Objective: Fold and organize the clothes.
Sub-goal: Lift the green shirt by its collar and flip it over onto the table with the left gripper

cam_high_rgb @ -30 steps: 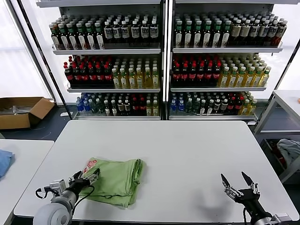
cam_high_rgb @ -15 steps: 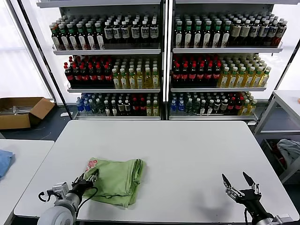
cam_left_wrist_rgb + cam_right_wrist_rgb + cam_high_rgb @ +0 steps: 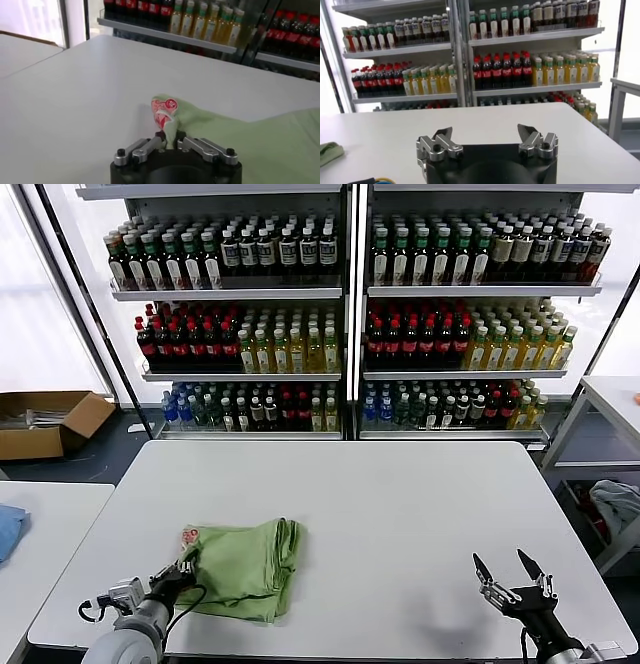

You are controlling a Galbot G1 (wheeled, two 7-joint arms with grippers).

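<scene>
The green polo shirt (image 3: 243,567) lies folded on the white worktop (image 3: 400,514), near its front left part. The left hand (image 3: 180,574) is pressed together on the shirt's left corner, pinching the cloth beside the red-and-white logo (image 3: 164,109). The right hand (image 3: 512,580) hovers above the front right edge of the worktop, well apart from the shirt, with its fingers spread.
</scene>
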